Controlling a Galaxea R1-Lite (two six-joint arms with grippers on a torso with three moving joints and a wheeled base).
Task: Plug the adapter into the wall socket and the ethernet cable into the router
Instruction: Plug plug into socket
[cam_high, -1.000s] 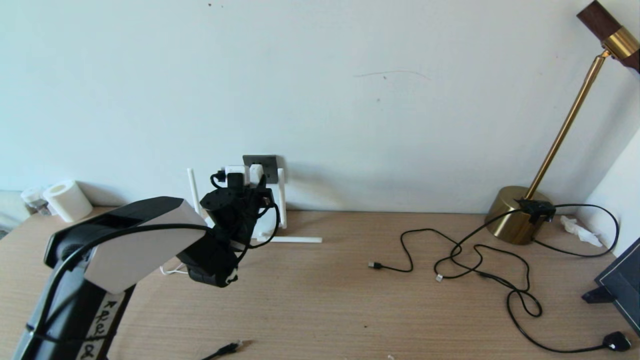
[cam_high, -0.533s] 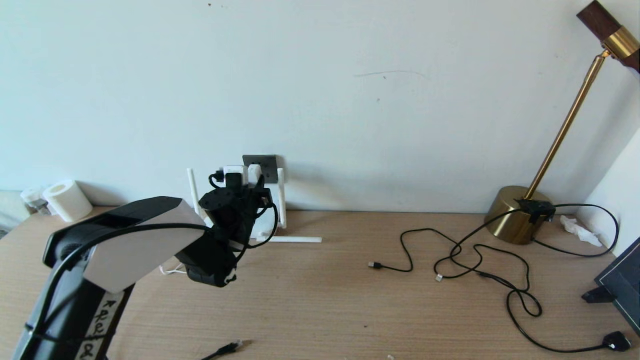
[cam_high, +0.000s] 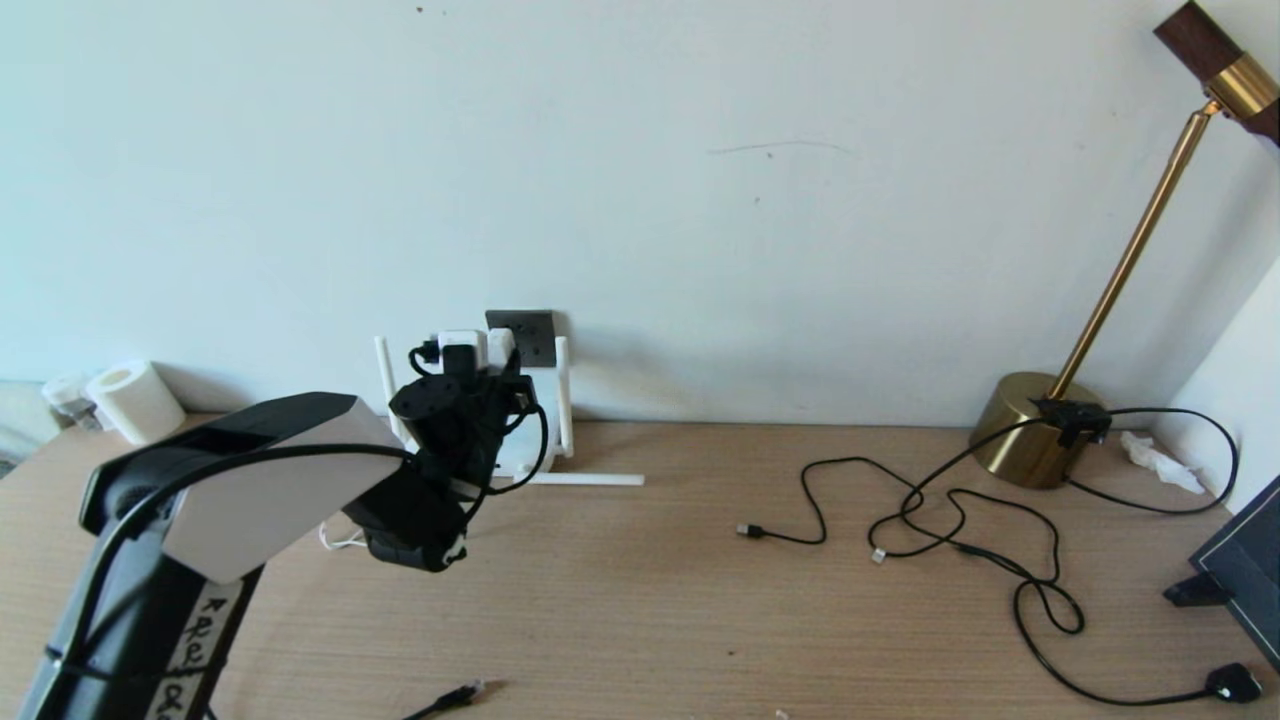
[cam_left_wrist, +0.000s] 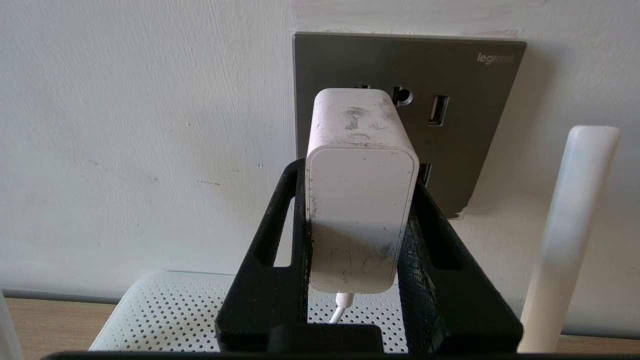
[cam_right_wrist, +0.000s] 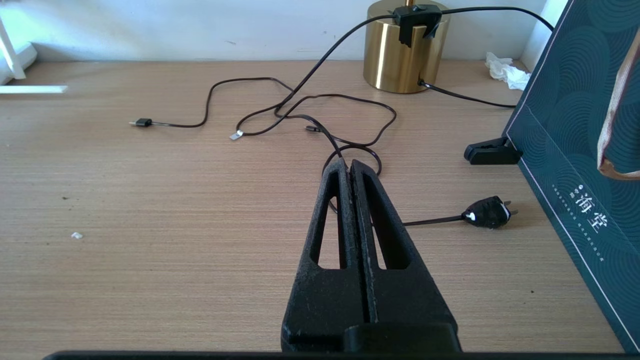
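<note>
Your left gripper (cam_left_wrist: 361, 220) fingers clamp the adapter (cam_left_wrist: 361, 200) at the wall socket (cam_left_wrist: 450, 125), seating unconfirmed; ethernet cable (cam_high: 455, 694) lies unplugged on the worktop (cam_high: 650, 600); right gripper (cam_right_wrist: 352, 172) clenched empty.

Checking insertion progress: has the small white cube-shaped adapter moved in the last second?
Yes. The small white cube-shaped adapter, clamped in the left gripper, has shifted slightly left across the dark grey wall socket.
</note>
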